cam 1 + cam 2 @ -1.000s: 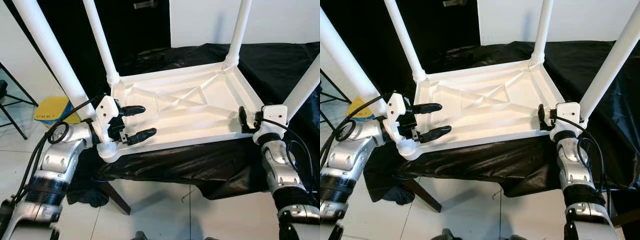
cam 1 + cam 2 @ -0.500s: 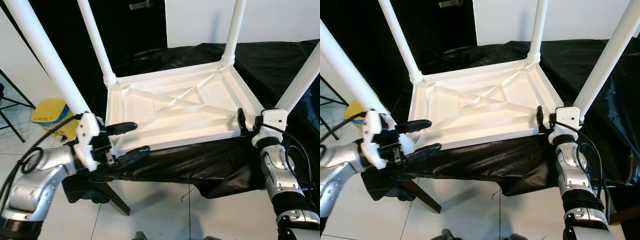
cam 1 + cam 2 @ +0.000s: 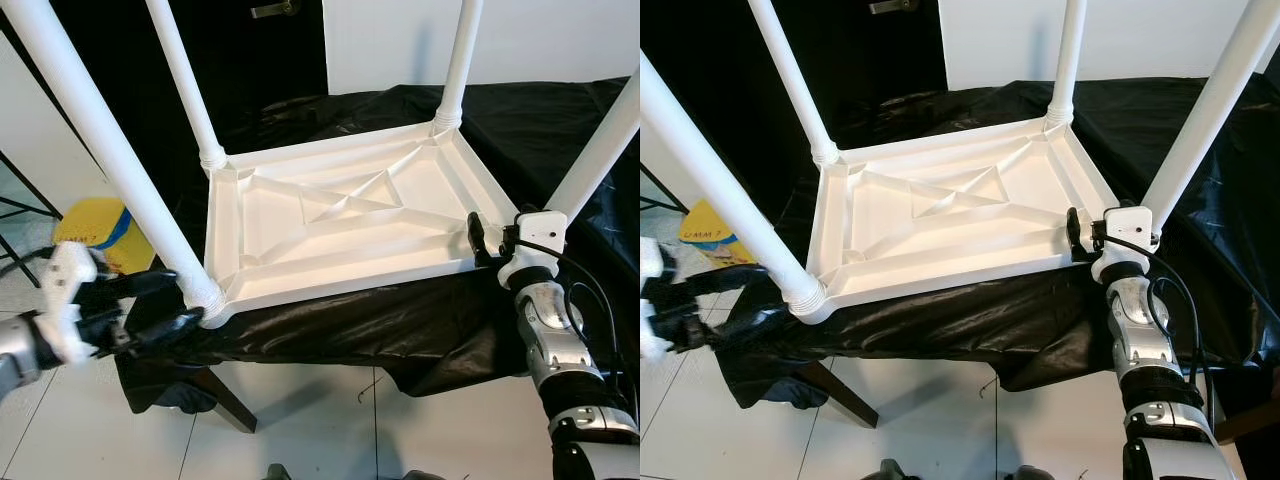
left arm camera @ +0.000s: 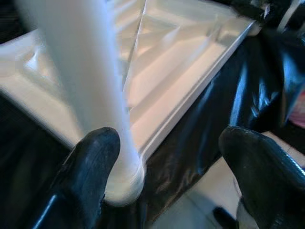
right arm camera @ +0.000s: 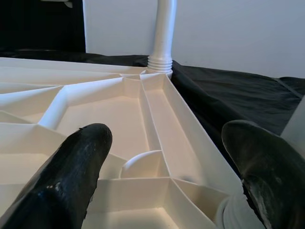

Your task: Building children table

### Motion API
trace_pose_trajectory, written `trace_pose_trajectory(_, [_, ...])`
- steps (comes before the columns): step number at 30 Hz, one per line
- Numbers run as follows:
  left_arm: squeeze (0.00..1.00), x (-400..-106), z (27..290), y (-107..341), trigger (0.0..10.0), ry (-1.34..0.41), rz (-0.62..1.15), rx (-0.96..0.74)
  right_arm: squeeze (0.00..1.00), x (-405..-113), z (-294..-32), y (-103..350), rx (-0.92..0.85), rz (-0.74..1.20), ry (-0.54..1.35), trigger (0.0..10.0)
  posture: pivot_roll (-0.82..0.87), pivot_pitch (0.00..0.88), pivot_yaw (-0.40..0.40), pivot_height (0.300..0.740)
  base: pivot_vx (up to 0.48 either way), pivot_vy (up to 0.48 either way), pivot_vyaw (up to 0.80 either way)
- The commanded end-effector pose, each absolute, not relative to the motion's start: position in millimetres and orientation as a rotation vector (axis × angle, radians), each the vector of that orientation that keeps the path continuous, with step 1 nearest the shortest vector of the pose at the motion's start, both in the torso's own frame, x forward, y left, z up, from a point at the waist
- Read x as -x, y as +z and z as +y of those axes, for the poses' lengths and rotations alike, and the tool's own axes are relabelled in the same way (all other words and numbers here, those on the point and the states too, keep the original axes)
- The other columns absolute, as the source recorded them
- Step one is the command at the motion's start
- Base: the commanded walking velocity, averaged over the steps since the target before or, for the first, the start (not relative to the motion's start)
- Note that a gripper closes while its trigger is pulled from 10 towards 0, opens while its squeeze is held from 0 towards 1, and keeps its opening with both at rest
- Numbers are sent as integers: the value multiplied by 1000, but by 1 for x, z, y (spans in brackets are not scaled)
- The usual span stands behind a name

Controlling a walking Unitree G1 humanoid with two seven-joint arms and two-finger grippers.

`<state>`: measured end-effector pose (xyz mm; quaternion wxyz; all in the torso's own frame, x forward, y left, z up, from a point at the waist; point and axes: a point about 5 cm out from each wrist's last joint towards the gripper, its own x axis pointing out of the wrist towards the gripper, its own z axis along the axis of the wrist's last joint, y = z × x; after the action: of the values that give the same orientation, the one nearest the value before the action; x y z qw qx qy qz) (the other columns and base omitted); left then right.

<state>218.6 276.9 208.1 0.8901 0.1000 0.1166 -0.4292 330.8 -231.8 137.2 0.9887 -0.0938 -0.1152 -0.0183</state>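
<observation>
While the white children's table (image 3: 340, 215) lies upside down, its ribbed underside faces up and four white legs rise from the corners: near-left leg (image 3: 110, 150), far-left leg (image 3: 185, 85), far-right leg (image 3: 455, 60) and near-right leg (image 3: 600, 150). The tabletop rests on a glossy black cloth (image 3: 400, 320) that is draped over a support and hangs down along the near edge; a dark slanted leg of that support (image 3: 220, 395) shows beneath the cloth. The underside shows raised diagonal ribs and a rim all round. The left gripper (image 3: 150, 305) is off the table's near-left corner, low and just beside the base of the near-left leg, its two black fingers (image 4: 88, 169) spread apart with nothing between them; in the left wrist view the leg's collar sits close by one finger, and contact cannot be told. The right gripper (image 3: 480, 240) is at the near-right corner, by the base of the near-right leg; in the right wrist view its fingers (image 5: 71, 176) stand wide apart, over the ribbed underside, holding nothing. The floor (image 3: 320, 430) is pale glossy tile. Behind the table there is a white wall (image 3: 560, 40) on the right and a dark door or panel (image 3: 260, 50) on the left. A yellow object with a blue band (image 3: 100, 230) sits on the floor at the left, partly behind the near-left leg.
</observation>
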Motion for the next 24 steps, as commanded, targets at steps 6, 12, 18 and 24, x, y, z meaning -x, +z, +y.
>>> trace_pose_trajectory(6, [0, -220, 324, 212, 10000, -798, 300, -183, 0, -333, -227, 136, 177, -234, -8, 10000, -54, 45, 60, 740, 0, 0, 0])
trace_pose_trajectory(12, [0, -261, 368, 224, 10000, -461, 145, -200, 0, -333, -218, 135, 174, -230, 43, 10000, -51, 42, 50, 740, 0, 0, 0])
trace_pose_trajectory(18, [0, -296, 363, 235, 10000, -353, 14, -177, 0, -329, -208, 134, 158, -236, 78, 10000, -72, 42, 57, 740, 0, 0, 0])
trace_pose_trajectory(24, [0, -330, 340, 245, 10000, -315, -95, -139, 0, -317, -195, 129, 141, -234, 124, 10000, -105, 47, 72, 740, 0, 0, 0])
